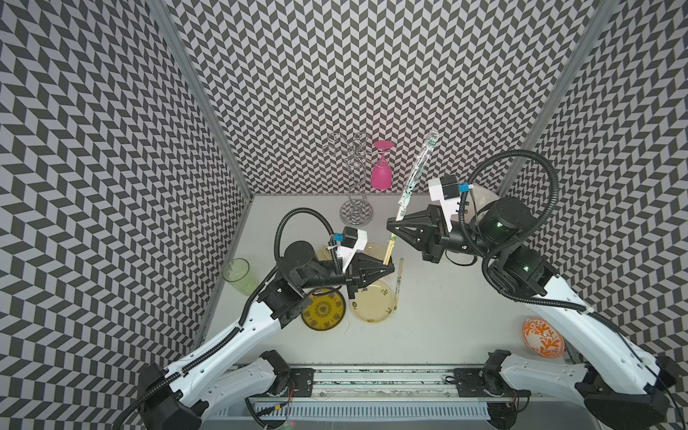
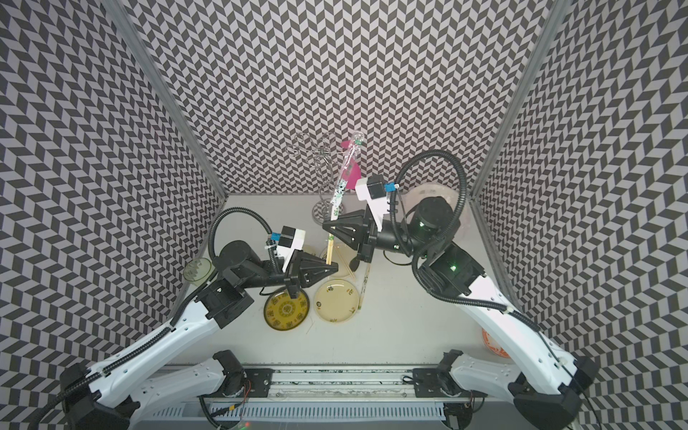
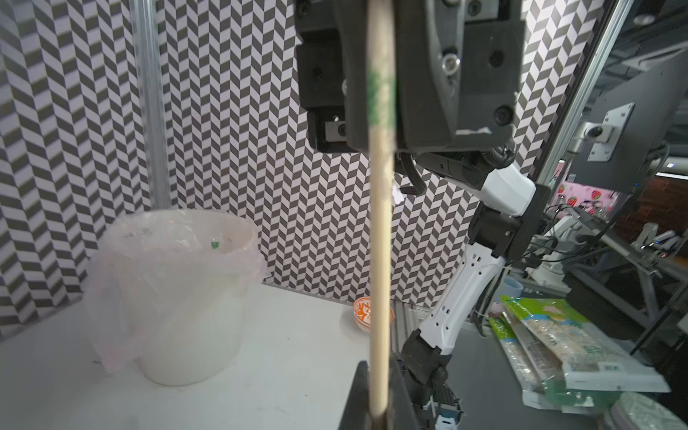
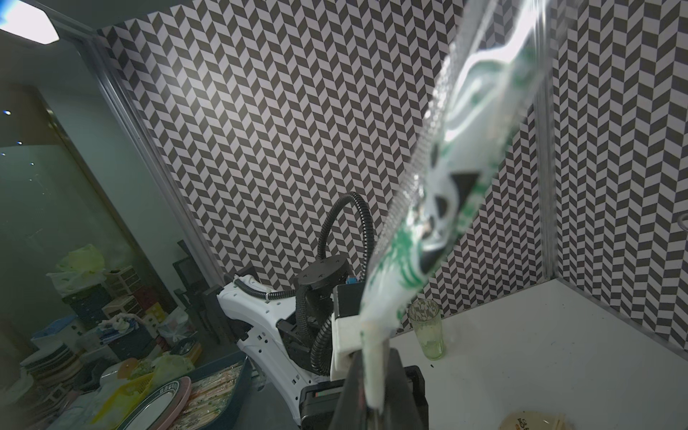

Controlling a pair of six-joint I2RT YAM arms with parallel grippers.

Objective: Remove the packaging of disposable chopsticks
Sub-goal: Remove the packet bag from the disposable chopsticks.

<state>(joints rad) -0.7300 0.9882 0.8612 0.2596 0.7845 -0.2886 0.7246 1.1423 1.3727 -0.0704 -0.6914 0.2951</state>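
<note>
Three chevron walls [image 1: 372,74] enclose the tabletop [image 1: 446,316] and packaging [image 1: 417,175].

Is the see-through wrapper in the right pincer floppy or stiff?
Probably a bit of both: the packaging stands up almost straight from the right pincer, so it seems stiff enough to hold itself. It looks thin and clear, so it is likely very light and easy to crumple. Its shiny surface may be slippery.
</note>
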